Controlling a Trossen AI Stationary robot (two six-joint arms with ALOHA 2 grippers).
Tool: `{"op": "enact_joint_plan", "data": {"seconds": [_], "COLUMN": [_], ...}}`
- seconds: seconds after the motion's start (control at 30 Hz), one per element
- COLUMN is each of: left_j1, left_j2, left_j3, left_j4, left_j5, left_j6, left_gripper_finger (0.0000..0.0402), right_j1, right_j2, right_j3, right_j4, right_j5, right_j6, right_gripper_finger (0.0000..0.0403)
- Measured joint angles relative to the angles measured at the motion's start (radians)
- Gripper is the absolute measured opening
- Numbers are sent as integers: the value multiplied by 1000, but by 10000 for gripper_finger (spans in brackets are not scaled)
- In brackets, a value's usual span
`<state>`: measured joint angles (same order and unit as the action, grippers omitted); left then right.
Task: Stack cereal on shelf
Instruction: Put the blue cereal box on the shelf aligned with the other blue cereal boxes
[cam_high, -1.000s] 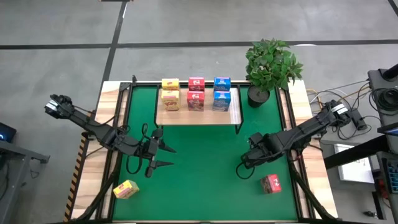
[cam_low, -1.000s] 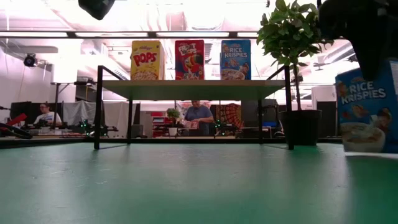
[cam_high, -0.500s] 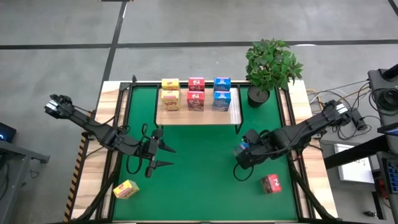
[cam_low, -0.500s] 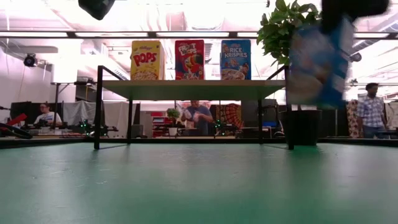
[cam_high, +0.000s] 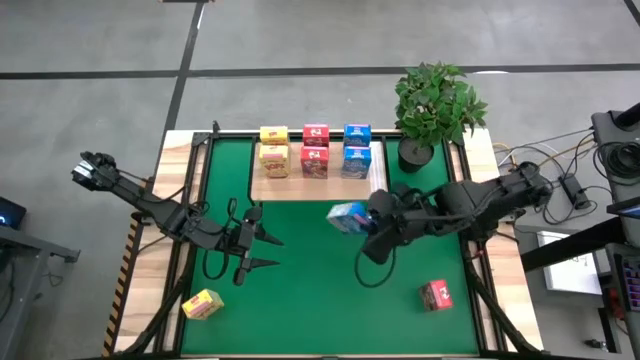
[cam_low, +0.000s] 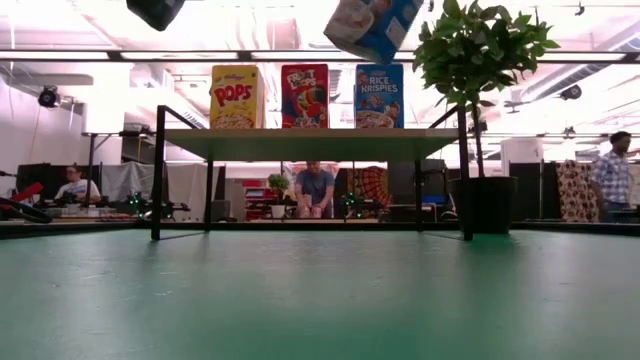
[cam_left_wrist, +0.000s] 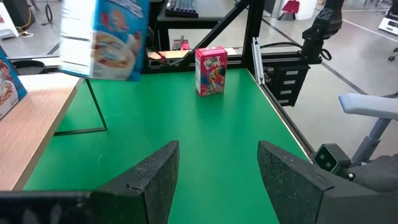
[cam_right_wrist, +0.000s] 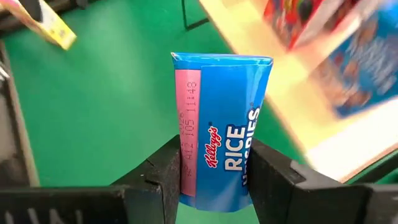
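The shelf (cam_high: 316, 184) stands at the mat's far side and carries two yellow, two red and two blue cereal boxes (cam_high: 315, 148). A yellow box (cam_high: 203, 304) lies on the mat near left, and a red box (cam_high: 436, 295) stands near right. My right gripper (cam_high: 368, 222) is shut on another blue cereal box (cam_high: 348, 216), in the air just in front of the shelf's right end. This box shows at the top of the low view (cam_low: 372, 24). My left gripper (cam_high: 262, 250) hovers open over the mat's left half. My right gripper pinches the blue box between its two fingers (cam_right_wrist: 166, 175), on opposite sides near one end (cam_right_wrist: 214, 186). The rest of the box reaches forward past the fingertips. The fingers slant down from the table's right side. The box is tilted and lifted clear of the mat.
A potted plant (cam_high: 437, 105) stands at the far right corner beside the shelf. Black frame rails (cam_high: 186, 240) run along the green mat's (cam_high: 320, 290) edges. People show in the room beyond the table in the low view (cam_low: 316, 190).
My right gripper has risen and gone toward the shelf and the table's left, rolling its wrist as it went. The blue box, which stood on the mat at the right, is now lifted clear and tilted, high in front of the shelf.
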<state>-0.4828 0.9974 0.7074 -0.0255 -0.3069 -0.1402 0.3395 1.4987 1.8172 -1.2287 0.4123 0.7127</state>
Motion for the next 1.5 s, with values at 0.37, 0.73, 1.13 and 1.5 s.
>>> {"op": "enact_joint_plan", "data": {"seconds": [0.37, 0.73, 1.13, 1.5], "left_j1": [0, 0, 0, 0], "left_j2": [0, 0, 0, 0], "left_j3": [0, 0, 0, 0], "left_j4": [4, 7, 12, 26], "left_j5": [0, -1, -1, -1], "left_j6": [0, 0, 30, 45], "left_gripper_finger": [201, 201, 201, 201], "right_j1": [-178, -354, -396, -417], "right_j2": [161, 285, 280, 283], "right_j3": [273, 389, 388, 388], "right_j4": [-262, -339, -342, -336], "right_j5": [-60, -230, -245, -248], "right_j6": [-584, -841, -840, -819], "right_gripper_finger": [135, 135, 148, 192]}}
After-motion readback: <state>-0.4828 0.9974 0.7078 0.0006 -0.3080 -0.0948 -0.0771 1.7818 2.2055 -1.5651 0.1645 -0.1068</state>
